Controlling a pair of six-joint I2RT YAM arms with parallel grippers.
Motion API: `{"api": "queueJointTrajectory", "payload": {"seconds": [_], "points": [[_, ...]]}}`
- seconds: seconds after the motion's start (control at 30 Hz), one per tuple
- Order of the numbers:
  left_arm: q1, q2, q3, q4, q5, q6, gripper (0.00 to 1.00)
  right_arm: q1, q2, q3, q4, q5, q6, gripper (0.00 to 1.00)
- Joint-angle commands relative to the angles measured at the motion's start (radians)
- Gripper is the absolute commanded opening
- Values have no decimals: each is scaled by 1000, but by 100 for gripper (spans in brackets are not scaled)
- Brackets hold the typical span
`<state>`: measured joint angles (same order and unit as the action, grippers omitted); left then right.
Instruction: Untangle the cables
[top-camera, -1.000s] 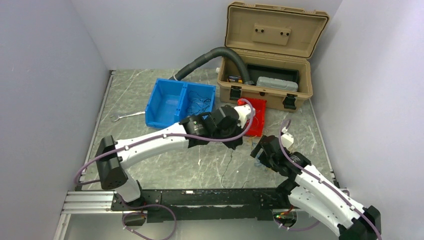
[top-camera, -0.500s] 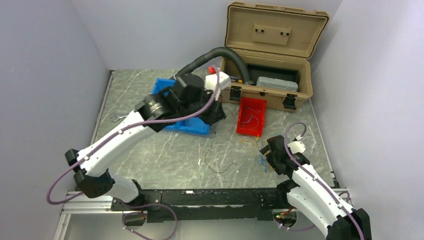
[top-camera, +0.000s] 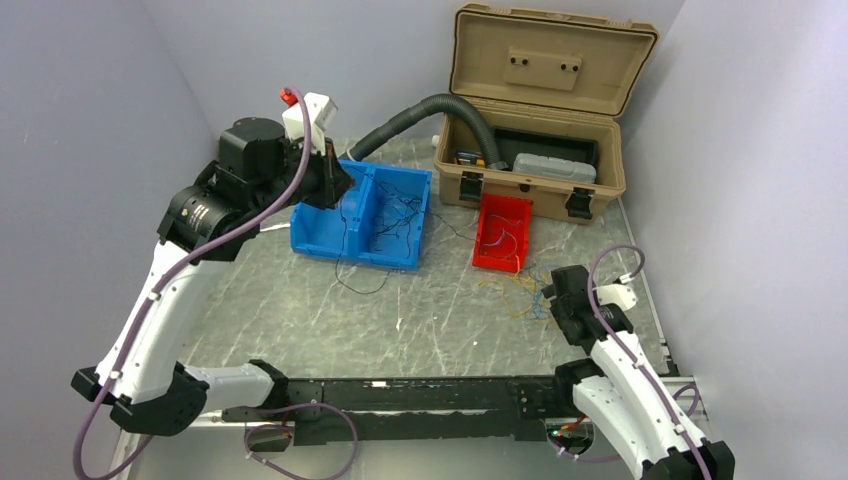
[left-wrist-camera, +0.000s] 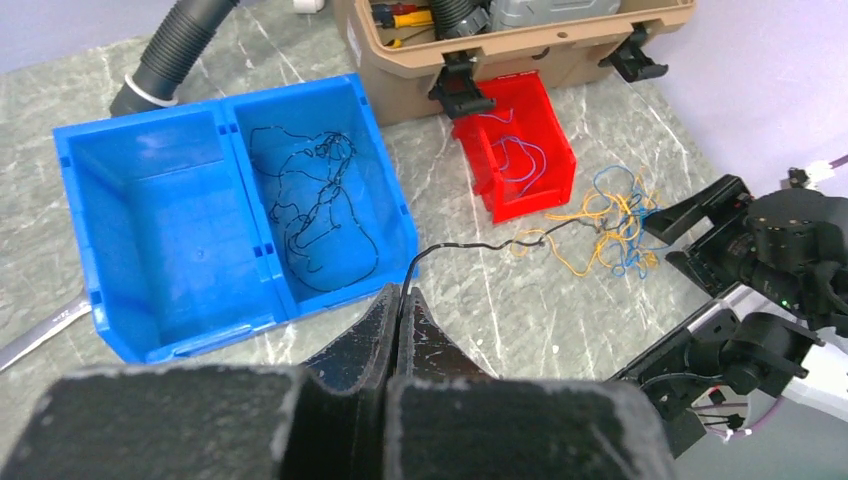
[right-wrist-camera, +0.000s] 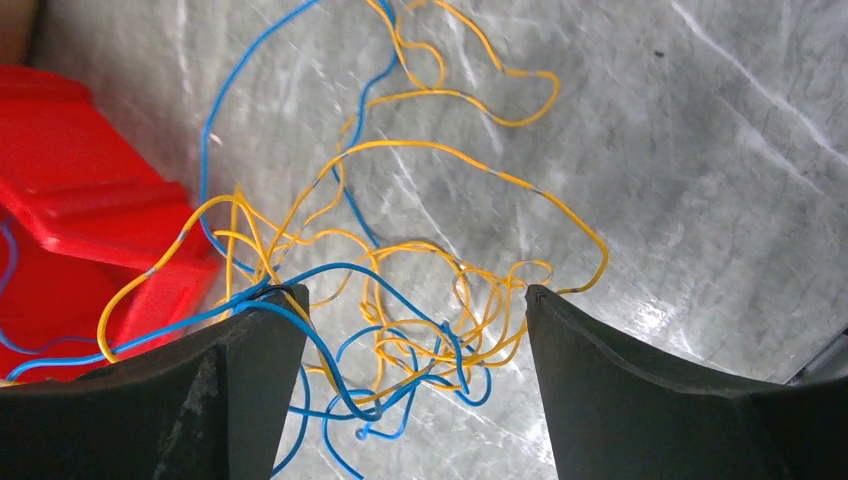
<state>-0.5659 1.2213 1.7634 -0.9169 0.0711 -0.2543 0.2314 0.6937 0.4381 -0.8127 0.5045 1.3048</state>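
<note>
The white-and-black left arm (top-camera: 165, 290) rears high from its base, elbow bent, with its black wrist (top-camera: 250, 160) tipped forward and down. The left pincer (left-wrist-camera: 399, 300) has its fingers pressed together, nipping a thin black wire (left-wrist-camera: 465, 247). The white-and-black right arm (top-camera: 625, 375) reaches low and forward. The right pincer (right-wrist-camera: 414, 300) points downward with its fingers spread wide apart.

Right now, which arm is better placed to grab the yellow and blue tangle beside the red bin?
Right. The right gripper is open directly over the tangle; the left gripper is shut on a black wire.
</note>
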Motion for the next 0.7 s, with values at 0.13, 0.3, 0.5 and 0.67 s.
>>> {"api": "queueJointTrajectory", "payload": {"seconds": [0.13,0.3,0.5,0.67], "points": [[122,37,180,-88,-68,37,0,-36,-11,67,-40,62,-16,82],[284,5,231,-141,-116,55,0,-77,-75,46,-30,57,-60,82],[336,-59,110,-60,4,45,0,-84,-60,81,-17,72,-145,82],[336,-44,121,-39,73,41,0,-83,-85,108,30,66,-226,83]]}}
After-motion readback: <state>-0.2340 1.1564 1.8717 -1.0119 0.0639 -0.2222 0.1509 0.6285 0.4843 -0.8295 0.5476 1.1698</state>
